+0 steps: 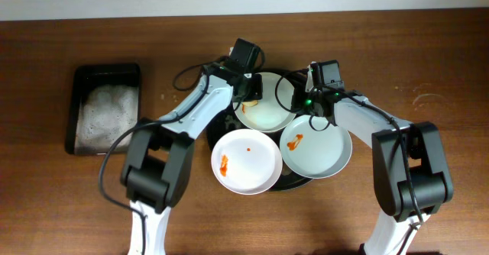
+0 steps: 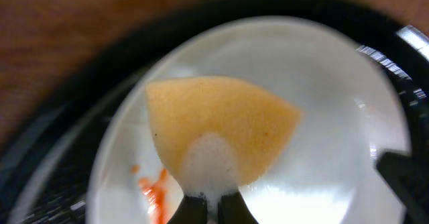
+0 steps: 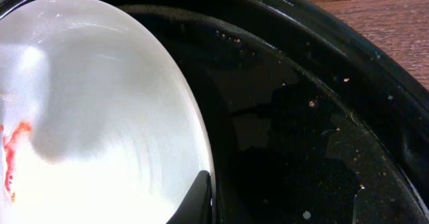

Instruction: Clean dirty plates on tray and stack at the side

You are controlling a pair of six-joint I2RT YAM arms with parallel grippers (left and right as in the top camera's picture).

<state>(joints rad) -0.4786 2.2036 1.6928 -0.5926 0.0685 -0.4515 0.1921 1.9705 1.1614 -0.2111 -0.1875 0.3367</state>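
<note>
On the tray (image 1: pixel 294 183), the left gripper (image 2: pixel 213 205) pinches a sponge (image 2: pixel 221 127) over the far-edge plate (image 1: pixel 269 111), seemingly to scrub its smear (image 2: pixel 153 192); the right gripper (image 1: pixel 312 121) clamps the same plate (image 1: pixel 325 152).

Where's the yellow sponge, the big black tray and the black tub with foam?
yellow wedge-shaped sponge (image 2: pixel 221 127): left wrist view, middle of its face.
large round black tray (image 3: pixel 301 117): right wrist view, bare floor.
rectangular black tub (image 1: pixel 107 73): overhead view, far wall.
</note>
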